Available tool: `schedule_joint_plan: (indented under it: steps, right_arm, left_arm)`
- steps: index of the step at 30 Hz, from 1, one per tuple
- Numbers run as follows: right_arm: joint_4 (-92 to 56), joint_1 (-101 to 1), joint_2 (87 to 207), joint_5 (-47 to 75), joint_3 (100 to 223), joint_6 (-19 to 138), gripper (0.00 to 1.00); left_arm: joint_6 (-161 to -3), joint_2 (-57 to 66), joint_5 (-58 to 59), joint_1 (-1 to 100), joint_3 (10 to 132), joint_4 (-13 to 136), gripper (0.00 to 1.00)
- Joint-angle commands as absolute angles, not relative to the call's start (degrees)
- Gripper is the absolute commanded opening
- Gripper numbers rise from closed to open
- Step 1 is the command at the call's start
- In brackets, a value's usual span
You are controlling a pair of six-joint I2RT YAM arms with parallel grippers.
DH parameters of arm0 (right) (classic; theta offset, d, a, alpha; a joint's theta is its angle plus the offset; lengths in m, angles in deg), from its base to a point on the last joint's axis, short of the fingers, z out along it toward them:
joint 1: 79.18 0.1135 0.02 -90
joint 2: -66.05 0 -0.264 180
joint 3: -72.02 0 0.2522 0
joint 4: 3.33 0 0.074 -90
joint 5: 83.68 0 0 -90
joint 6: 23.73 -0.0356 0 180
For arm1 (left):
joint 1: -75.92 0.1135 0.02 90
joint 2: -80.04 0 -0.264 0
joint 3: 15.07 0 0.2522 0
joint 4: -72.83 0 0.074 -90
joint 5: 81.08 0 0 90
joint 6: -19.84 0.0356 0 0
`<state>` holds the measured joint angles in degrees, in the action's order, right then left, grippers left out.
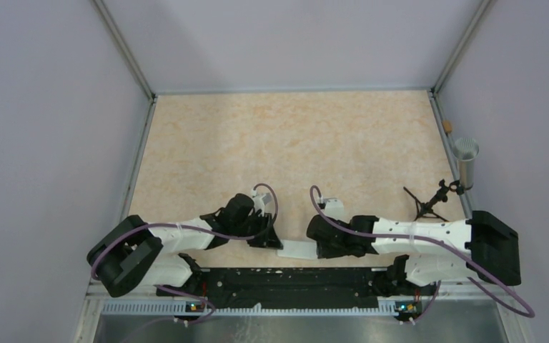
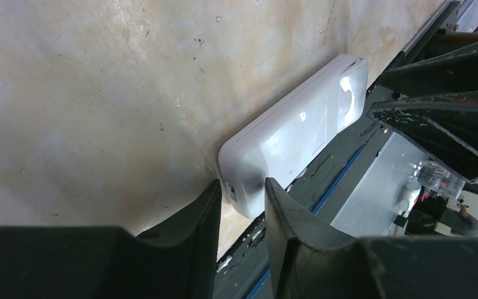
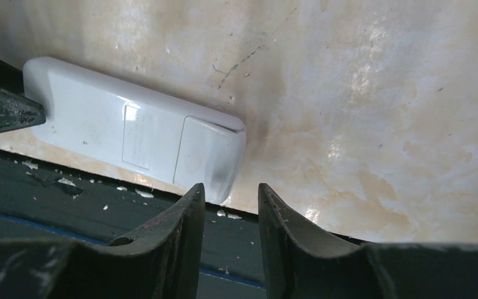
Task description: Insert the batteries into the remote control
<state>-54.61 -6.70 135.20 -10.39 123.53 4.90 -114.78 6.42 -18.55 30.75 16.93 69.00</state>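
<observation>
We see the remote control [image 1: 299, 249] lying back up at the near edge of the beige table [image 1: 293, 143]. It runs along the black base rail [image 1: 293, 279] between the two arms. The left gripper [image 1: 274, 243] has its fingers partly spread astride one end of the handset. In the left wrist view that corner sits right at the tips, and we cannot tell whether they press on it. The right gripper [image 1: 319, 247] is spread too, with one fingertip just beside the other end, where the cover panel [image 3: 208, 152] is, and nothing between its fingers. Well apart, at the table's right edge, stand a metal cup [image 1: 466, 161] and a black tripod-like stand [image 1: 429, 200], with a small orange object [image 1: 447, 127] farther back.
</observation>
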Motion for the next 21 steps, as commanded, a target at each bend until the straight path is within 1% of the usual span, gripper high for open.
schedule_joint_plan:
  steps: [1, 14, 21]
  right_arm:
    - [-53.8, -8.3, 135.1, -13.3, 124.4, 4.2, 0.35]
    - [-50.1, -9.1, 136.7, -11.6, 122.8, 5.0, 0.33]
    - [-49.5, -9.4, 136.7, -11.2, 121.6, 4.7, 0.29]
  left_arm:
    - [-113.0, 5.2, -15.8, 30.2, 15.9, 62.0, 0.34]
    - [-113.4, 4.0, -15.9, 29.1, 16.1, 62.0, 0.27]
    - [-113.5, 3.7, -15.9, 28.9, 16.1, 62.1, 0.25]
